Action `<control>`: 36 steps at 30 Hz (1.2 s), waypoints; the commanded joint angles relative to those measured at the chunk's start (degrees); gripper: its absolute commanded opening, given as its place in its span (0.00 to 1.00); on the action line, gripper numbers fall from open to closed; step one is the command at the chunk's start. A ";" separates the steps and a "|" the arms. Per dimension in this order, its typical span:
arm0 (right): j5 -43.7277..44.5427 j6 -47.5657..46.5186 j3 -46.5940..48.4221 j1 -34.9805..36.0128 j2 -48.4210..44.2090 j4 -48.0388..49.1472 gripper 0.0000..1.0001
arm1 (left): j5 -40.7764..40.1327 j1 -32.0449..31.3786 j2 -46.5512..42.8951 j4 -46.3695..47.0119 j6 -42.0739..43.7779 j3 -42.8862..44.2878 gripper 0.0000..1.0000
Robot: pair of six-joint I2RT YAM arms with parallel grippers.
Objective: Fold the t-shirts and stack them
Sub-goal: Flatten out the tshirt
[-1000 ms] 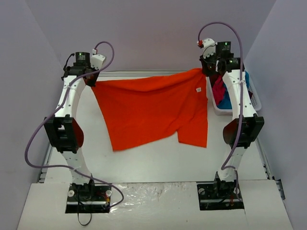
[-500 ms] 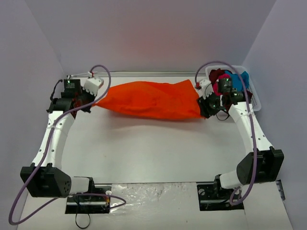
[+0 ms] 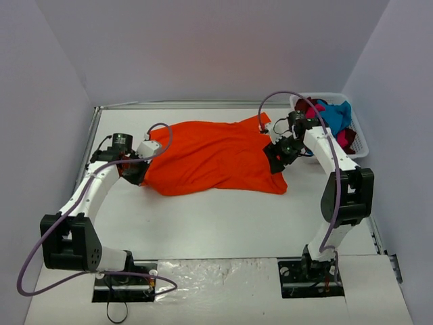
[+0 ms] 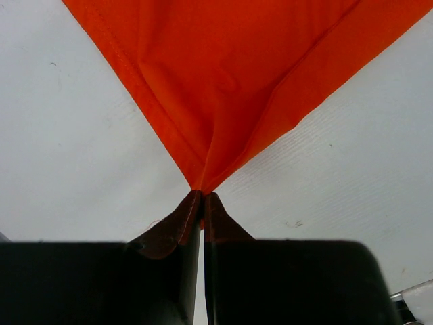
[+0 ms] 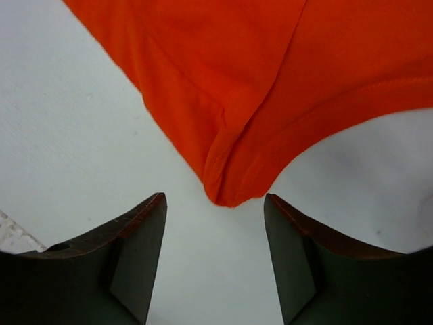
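While the left gripper (image 4: pixel 203 195) clamps one end of the orange shirt (image 3: pixel 213 159), the right gripper (image 5: pixel 214 198) gapes, the other end lying just ahead.

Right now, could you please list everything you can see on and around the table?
bright orange cloth t-shirt: one, orange, lying creased across the far middle of the table.
white plastic basket: one, white, far right corner.
teal-blue cloth: one heap, teal-blue, in the basket.
magenta-pink cloth: one patch, pink, in the basket beside the teal; the number of shirts cannot be told.
white table: one, white, under everything.
left tool: one, black with brown pads, shut on the t-shirt's left corner.
right tool: one, same colours, open at the t-shirt's right corner, gripping nothing.
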 commanded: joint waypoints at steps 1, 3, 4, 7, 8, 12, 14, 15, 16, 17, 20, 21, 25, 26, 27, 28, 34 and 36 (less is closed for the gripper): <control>-3.05 0.03 6.03 0.44 6.56 -1.54 0.54 | 0.63 -0.30 0.36 1.29 -0.27 2.25 0.02; -3.06 0.47 9.55 0.53 10.94 -1.63 0.52 | 0.45 -0.30 0.53 1.64 -0.62 2.16 0.02; -2.97 0.56 10.34 0.79 12.37 -1.72 0.51 | 0.37 -0.30 0.62 1.90 -0.71 1.99 0.03; -2.53 0.38 12.19 1.67 16.50 -1.63 0.48 | 0.54 -0.30 0.88 2.26 -0.98 1.46 0.02; -2.35 0.38 12.72 1.93 17.99 -1.55 0.48 | 0.19 -0.30 0.89 2.52 -1.06 1.37 0.02; -2.35 0.12 12.99 2.73 20.29 -1.55 0.45 | -0.07 -0.30 1.24 2.52 -1.06 1.19 0.02; -2.53 -0.14 12.73 3.08 20.90 -1.55 0.45 | -0.07 -0.30 1.41 2.61 -1.06 1.02 0.02; -2.70 -0.23 12.46 3.17 20.91 -1.55 0.43 | 0.10 -0.30 1.41 2.61 -1.06 1.02 0.02; -2.70 -0.32 12.03 3.25 20.99 -1.46 0.43 | 0.01 -0.30 1.59 2.70 -1.06 0.93 0.02; -2.62 -0.41 11.76 3.43 20.91 -1.46 0.42 | 0.10 -0.30 1.68 2.78 -1.15 0.93 0.02; -2.35 -0.50 10.79 3.61 20.38 -1.37 0.31 | 0.28 -0.30 1.94 2.87 -1.24 0.84 0.03; -2.09 -0.41 10.62 3.61 20.20 -1.28 0.19 | 0.28 -0.30 1.85 2.96 -1.24 0.84 0.02; -0.78 0.21 9.91 3.61 18.01 -1.37 0.00 | -0.07 -0.30 1.68 2.96 -1.41 1.28 0.02; -0.42 0.47 9.65 3.61 16.44 -1.37 0.00 | -0.25 -0.12 1.68 3.05 -1.85 1.54 0.02; -0.24 0.65 9.73 3.52 15.64 -1.37 0.00 | -0.51 -0.03 1.24 3.22 -2.20 2.15 0.02; 0.71 0.82 9.91 3.43 14.76 -1.37 0.00 | -0.69 0.14 1.24 3.48 -2.64 2.86 0.02; 4.41 3.46 20.52 1.06 11.59 -1.55 0.00 | -2.71 2.08 6.50 1.55 -4.83 18.54 0.02; 5.12 5.38 28.95 -0.17 13.86 -1.46 0.00 | -3.67 2.43 10.61 2.16 -6.33 23.49 0.02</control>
